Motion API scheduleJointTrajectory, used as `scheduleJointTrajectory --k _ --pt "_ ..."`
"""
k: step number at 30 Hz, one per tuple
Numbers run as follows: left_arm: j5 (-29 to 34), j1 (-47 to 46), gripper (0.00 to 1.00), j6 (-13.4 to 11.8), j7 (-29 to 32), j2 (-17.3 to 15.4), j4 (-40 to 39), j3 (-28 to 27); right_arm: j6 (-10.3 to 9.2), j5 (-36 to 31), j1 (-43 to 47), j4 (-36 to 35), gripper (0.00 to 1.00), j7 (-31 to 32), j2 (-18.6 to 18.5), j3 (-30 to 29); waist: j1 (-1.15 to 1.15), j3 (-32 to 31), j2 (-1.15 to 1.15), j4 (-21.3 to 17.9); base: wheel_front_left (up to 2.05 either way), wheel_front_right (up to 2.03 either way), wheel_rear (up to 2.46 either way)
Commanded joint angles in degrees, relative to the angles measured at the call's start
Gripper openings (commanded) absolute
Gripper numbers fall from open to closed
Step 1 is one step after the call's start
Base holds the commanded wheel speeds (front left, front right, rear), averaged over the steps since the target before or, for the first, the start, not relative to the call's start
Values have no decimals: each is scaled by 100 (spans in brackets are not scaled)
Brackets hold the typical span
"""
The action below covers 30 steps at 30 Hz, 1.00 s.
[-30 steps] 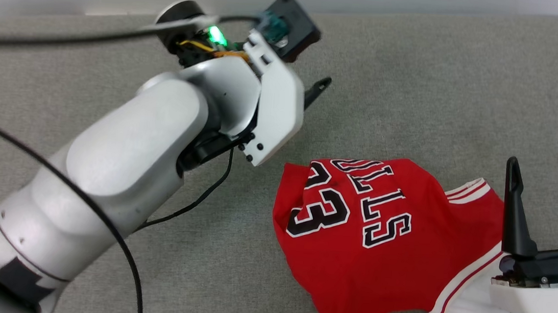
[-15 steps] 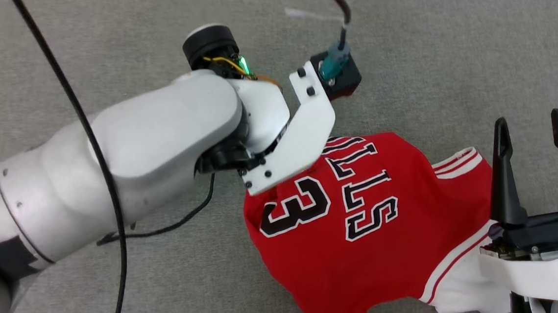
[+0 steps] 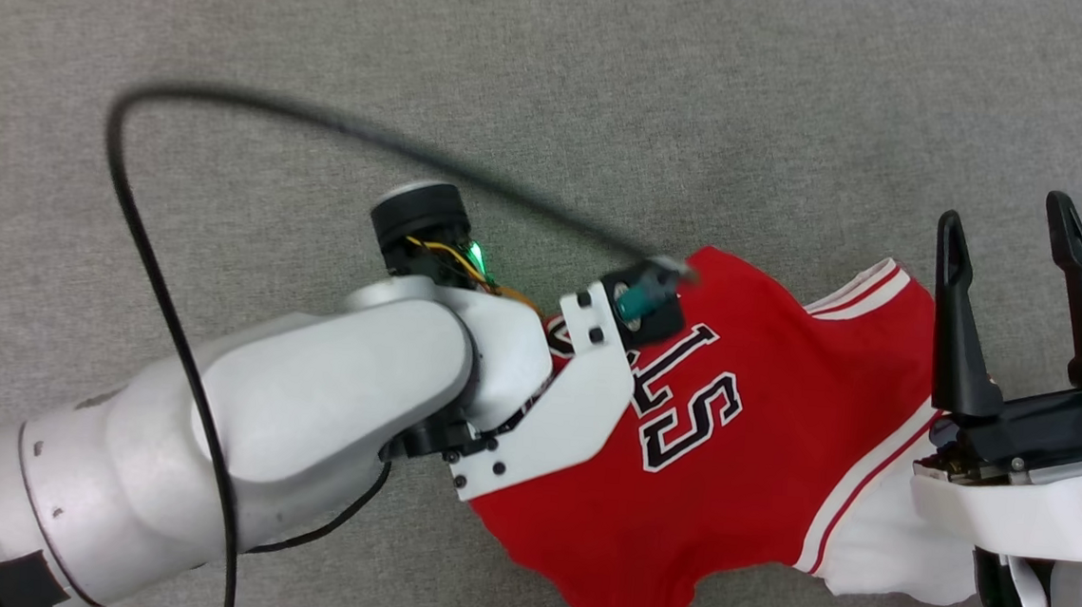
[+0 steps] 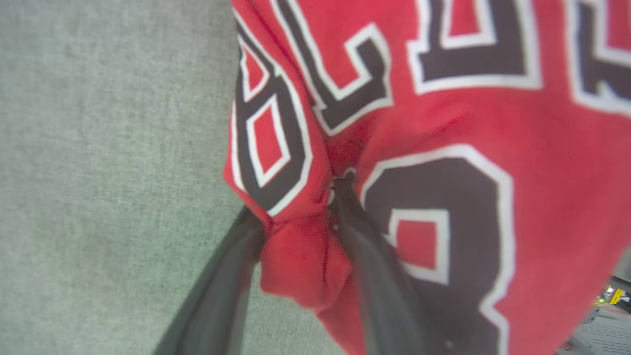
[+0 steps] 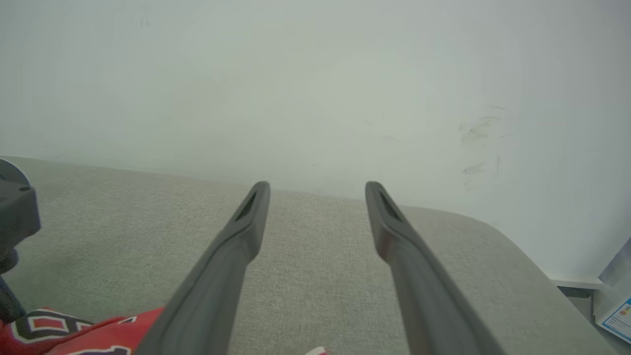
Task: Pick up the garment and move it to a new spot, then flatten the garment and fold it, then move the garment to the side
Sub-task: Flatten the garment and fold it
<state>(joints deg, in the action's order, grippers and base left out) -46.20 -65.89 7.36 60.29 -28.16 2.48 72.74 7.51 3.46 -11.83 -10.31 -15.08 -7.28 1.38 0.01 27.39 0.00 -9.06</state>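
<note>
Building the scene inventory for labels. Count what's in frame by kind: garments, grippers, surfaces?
Garments: 1, jersey
Grippers: 2, left gripper with its fingers either side of a jersey fold, right gripper open and clear of it
Surfaces: 1, grey cushion
Total: 4

One garment, one left gripper, one right gripper, two fingers on each, one black cable, one grey surface
</note>
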Motion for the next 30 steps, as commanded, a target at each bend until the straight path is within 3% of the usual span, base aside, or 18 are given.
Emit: scheduleJointTrajectory --k 1,3,7,14,18,19,22,26,30 --pt "117 77 0 -6 -378 -32 80 69 -4 -50 -32 42 100 -13 -12 15 -1 -134 0 70 0 0 0" --pt "111 11 0 -5 -604 -39 105 63 -5 -53 -4 50 100 -13 -18 17 -1 -206 0 100 0 0 0" --pt "92 -190 0 -5 -1755 -92 260 60 -5 -67 222 103 100 -13 -35 -61 -1 -587 0 301 0 0 0" --pt "-119 -68 0 -5 -3204 -731 621 -66 -4 -50 614 118 100 -13 -55 -216 -1 -1152 0 792 0 0 0" --pt "-178 203 0 -134 -3558 -1300 746 -211 -5 -51 758 140 100 -13 -65 -218 -1 -1312 0 1024 0 0 0" --pt "-177 377 0 -275 -3691 -1584 750 -251 -4 -64 817 151 100 -13 -54 -237 -1 -1352 0 1126 0 0 0" --pt "-211 718 0 -476 -3781 -1975 731 -227 -4 -66 874 196 100 -13 -49 -235 -1 -1378 0 1232 0 0 0" --pt "-458 1307 0 -684 -3773 -2288 642 -166 -5 -76 923 260 100 -13 -68 -221 -1 -1370 0 1282 0 0 0" --pt "-815 1964 0 -765 -3630 -2356 608 -84 -5 -106 933 356 100 -13 -81 -220 -1 -1327 0 1258 0 0 0"
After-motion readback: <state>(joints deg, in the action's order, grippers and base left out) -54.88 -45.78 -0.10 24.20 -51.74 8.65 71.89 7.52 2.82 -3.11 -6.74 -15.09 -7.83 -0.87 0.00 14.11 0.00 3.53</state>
